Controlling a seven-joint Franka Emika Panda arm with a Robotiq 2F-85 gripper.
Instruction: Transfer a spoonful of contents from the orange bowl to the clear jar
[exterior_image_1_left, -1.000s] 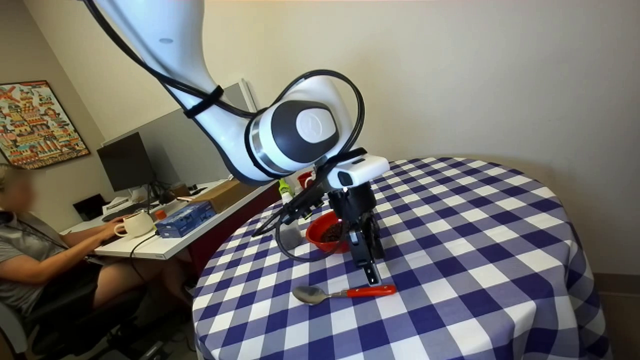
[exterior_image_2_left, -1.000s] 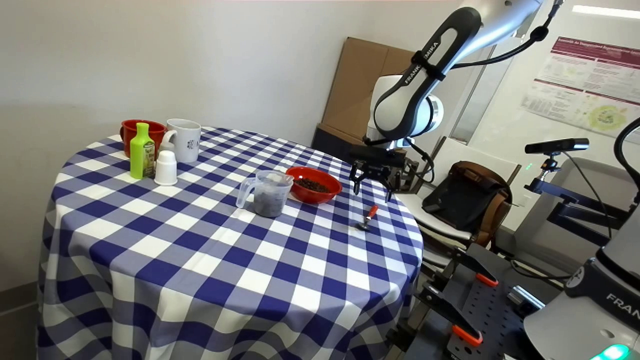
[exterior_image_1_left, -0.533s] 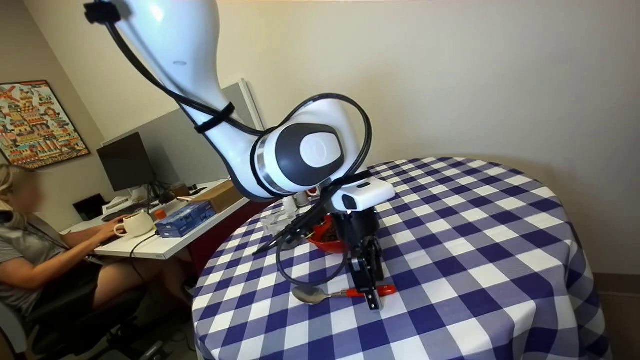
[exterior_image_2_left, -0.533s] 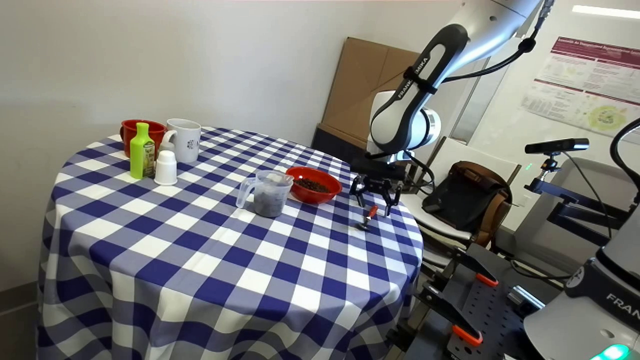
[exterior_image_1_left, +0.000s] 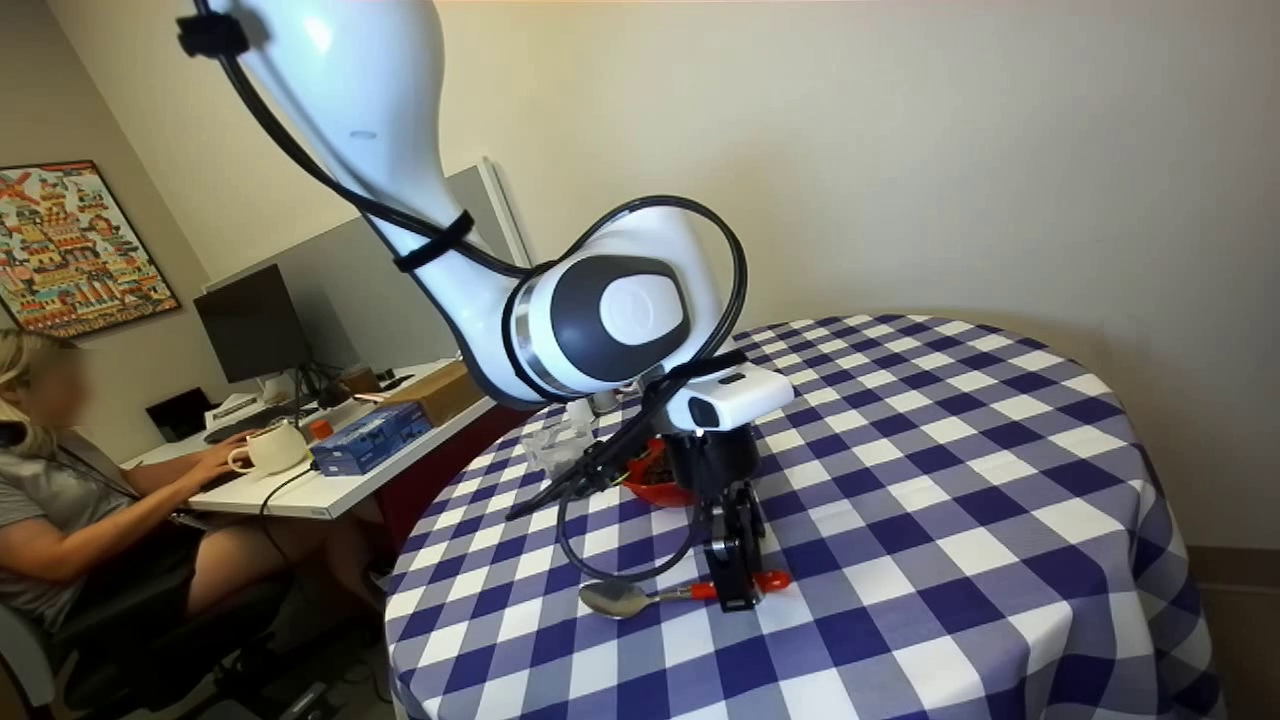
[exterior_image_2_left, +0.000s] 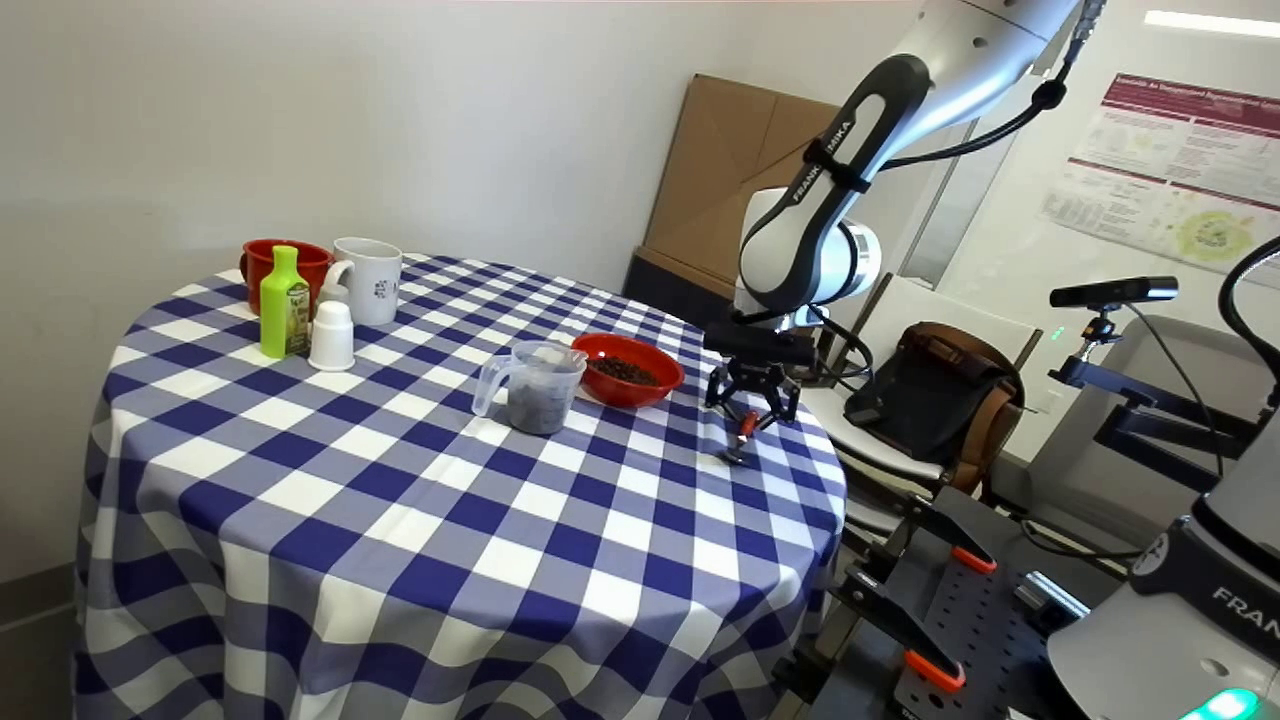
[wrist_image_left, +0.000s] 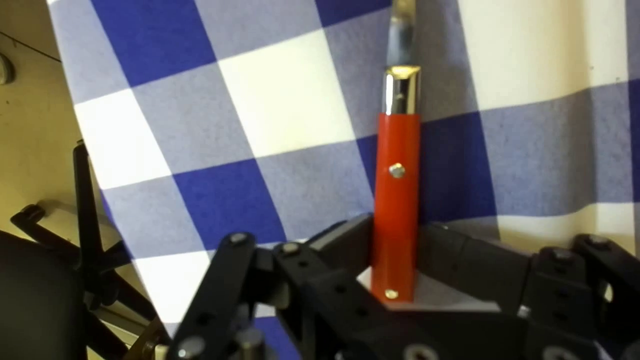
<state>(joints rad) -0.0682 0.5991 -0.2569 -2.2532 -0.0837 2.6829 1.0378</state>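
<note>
Jaws part open, on both sides of slender red-handled metal spoon (wrist_image_left: 398, 157); lift should be made slowly, spoon held level.

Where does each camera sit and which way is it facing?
In an exterior view: above table level, facing the spoon and wall; arm and gripper show.
In an exterior view: also raised, facing the clear measuring jug; arm, gripper, probably base show.
Wrist view: on the wrist, looking down at spoon handle; gripper shows.
Both exterior views share spoon, jug, red bowl, checked tablecloth.
</note>
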